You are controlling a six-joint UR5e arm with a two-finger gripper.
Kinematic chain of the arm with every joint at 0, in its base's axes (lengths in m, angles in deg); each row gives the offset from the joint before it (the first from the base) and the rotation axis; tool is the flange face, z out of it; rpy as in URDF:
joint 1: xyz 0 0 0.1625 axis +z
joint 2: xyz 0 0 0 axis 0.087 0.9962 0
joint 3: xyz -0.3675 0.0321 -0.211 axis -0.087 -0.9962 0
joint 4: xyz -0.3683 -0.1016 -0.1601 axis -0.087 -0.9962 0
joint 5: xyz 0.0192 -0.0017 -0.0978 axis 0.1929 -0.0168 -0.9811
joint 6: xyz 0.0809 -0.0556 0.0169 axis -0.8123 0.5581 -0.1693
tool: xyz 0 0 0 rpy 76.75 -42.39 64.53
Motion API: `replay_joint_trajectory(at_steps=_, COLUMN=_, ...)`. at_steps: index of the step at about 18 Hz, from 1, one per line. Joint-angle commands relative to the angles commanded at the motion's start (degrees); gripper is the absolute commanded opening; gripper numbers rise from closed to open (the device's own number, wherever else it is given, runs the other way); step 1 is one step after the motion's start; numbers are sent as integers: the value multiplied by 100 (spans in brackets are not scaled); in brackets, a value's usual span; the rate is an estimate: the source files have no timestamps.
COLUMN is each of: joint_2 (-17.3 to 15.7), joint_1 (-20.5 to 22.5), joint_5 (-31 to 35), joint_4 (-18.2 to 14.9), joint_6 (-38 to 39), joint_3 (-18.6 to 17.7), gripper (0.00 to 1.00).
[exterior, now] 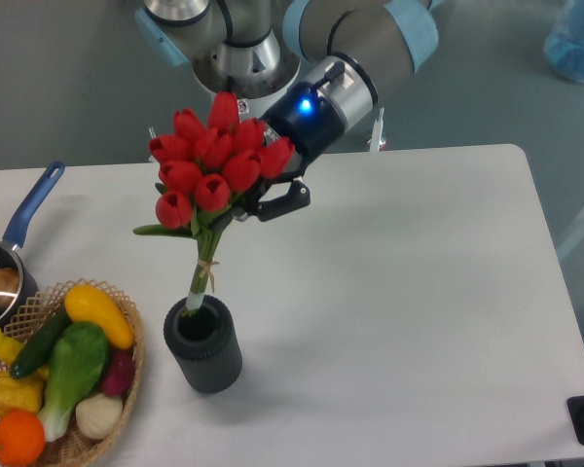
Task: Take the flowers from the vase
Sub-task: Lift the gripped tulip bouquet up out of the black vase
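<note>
- A basket (pixel 127 379) of vegetables sits nearest the camera, low and well left of the fingers.
- The vase (pixel 204 345) stands on the table (pixel 419 292), below the fingers and slightly to their left.
- The stem ends just reach the vase's mouth; twine binds the stems above it.
- The flowers (pixel 214 170) tilt up toward the gripper (pixel 258 206), whose dark fingers (pixel 282 199) pinch the bunch under the buds.
- A pan (pixel 19 233) lies far left.
</note>
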Motion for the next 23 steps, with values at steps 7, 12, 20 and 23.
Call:
replay_joint_trajectory(at_steps=7, joint_2=70, joint_1=299, joint_5=0, joint_4=0, joint_6=0, joint_3=210, gripper=39)
replay_joint_trajectory(at_steps=12, joint_2=237, joint_1=544, joint_5=0, joint_4=0, joint_6=0, joint_3=396, gripper=39)
replay_joint_trajectory(at_steps=20, joint_2=369, joint_1=668, joint_5=26, joint_4=18, joint_6=-61, joint_3=404, gripper=39)
replay_joint_trajectory(at_steps=23, joint_2=395, joint_1=677, joint_5=26, joint_4=18, joint_6=-79, joint_3=396, gripper=39)
